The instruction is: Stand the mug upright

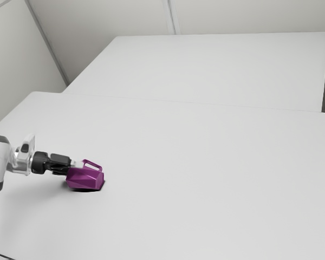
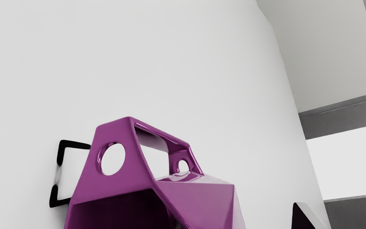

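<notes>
Pale walls (image 1: pixel 119 16) with grey seams behind, and in front of them a broad white table (image 1: pixel 206 179), in the exterior view. Toward the exterior view's left, at the tabletop, the purple mug (image 1: pixel 85 179), lying over on its side with the handle (image 1: pixel 93 165) uppermost; not upright. Right at the end nearer the arm, the gripper (image 1: pixel 76 164), reaching in from the exterior view's left. Looks stiff and hollow, all flat facets; probably fairly light, and unlikely to squash under a firm squeeze.

In the wrist view, the dark mouth (image 2: pixel 116 211) of the mug toward the hand, and round holes through the sides of the handle. Off beside the body, with a clear gap, one black finger (image 2: pixel 301 221); judge the jaws as wide, not clamped on anything. Glossy along the edges, so likely slippery; avoid squeezing on slanted facets. Best taken by the wall near the mouth, one pad inside and one outside, for control while turning the base down. Also possible by the handle bar, though more prone to swinging. Impossible to tell whether brittle; better lowered gently.
</notes>
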Controlling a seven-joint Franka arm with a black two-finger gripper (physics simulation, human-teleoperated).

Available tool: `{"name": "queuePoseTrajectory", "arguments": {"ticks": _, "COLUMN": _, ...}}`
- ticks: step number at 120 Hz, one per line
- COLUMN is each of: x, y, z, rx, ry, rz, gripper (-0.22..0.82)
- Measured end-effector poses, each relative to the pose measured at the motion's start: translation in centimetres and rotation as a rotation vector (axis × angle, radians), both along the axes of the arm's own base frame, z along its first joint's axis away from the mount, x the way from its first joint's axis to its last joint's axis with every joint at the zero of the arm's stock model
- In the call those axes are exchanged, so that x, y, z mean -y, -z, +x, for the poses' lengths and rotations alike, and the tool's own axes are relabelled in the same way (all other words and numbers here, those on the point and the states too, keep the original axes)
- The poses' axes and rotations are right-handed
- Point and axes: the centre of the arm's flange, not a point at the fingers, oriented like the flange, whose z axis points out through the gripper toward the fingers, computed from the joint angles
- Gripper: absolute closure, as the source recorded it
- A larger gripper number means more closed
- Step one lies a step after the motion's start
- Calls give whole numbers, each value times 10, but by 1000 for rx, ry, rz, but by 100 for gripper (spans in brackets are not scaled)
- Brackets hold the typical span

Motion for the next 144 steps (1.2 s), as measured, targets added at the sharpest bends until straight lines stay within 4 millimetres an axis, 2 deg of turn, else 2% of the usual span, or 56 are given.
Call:
{"name": "queuePoseTrajectory", "arguments": {"ticks": 9, "x": 0, "y": -1, "z": 0, "rx": 21, "ry": 2, "rz": 5, "gripper": 51}}
{"name": "queuePoseTrajectory", "arguments": {"ticks": 20, "x": 0, "y": -2, "z": 1, "rx": 44, "ry": 7, "rz": 11, "gripper": 62}}
{"name": "queuePoseTrajectory", "arguments": {"ticks": 31, "x": 1, "y": -4, "z": 2, "rx": 68, "ry": 10, "rz": 14, "gripper": 69}}
{"name": "queuePoseTrajectory", "arguments": {"ticks": 46, "x": 2, "y": -11, "z": 4, "rx": 102, "ry": 17, "rz": 22, "gripper": 73}}
{"name": "queuePoseTrajectory", "arguments": {"ticks": 55, "x": 8, "y": -28, "z": 13, "rx": 149, "ry": 36, "rz": 35, "gripper": 75}}
{"name": "queuePoseTrajectory", "arguments": {"ticks": 62, "x": 14, "y": -51, "z": 30, "rx": 201, "ry": 66, "rz": 60, "gripper": 76}}
{"name": "queuePoseTrajectory", "arguments": {"ticks": 69, "x": 27, "y": -84, "z": 60, "rx": 265, "ry": 131, "rz": 118, "gripper": 77}}
{"name": "queuePoseTrajectory", "arguments": {"ticks": 75, "x": 50, "y": -103, "z": 86, "rx": 289, "ry": 210, "rz": 203, "gripper": 77}}
{"name": "queuePoseTrajectory", "arguments": {"ticks": 83, "x": 85, "y": -112, "z": 107, "rx": 261, "ry": 319, "rz": 326, "gripper": 77}}
{"name": "queuePoseTrajectory", "arguments": {"ticks": 94, "x": 119, "y": -121, "z": 120, "rx": 180, "ry": 438, "rz": 524, "gripper": 77}}
{"name": "queuePoseTrajectory", "arguments": {"ticks": 114, "x": 169, "y": -154, "z": 128, "rx": 73, "ry": 504, "rz": 850, "gripper": 78}}
{"name": "queuePoseTrajectory", "arguments": {"ticks": 126, "x": 198, "y": -153, "z": 119, "rx": 10, "ry": 452, "rz": 944, "gripper": 78}}
{"name": "queuePoseTrajectory", "arguments": {"ticks": 134, "x": 199, "y": -148, "z": 114, "rx": -43, "ry": 371, "rz": 968, "gripper": 78}}
{"name": "queuePoseTrajectory", "arguments": {"ticks": 144, "x": 182, "y": -135, "z": 99, "rx": -131, "ry": 238, "rz": 972, "gripper": 78}}
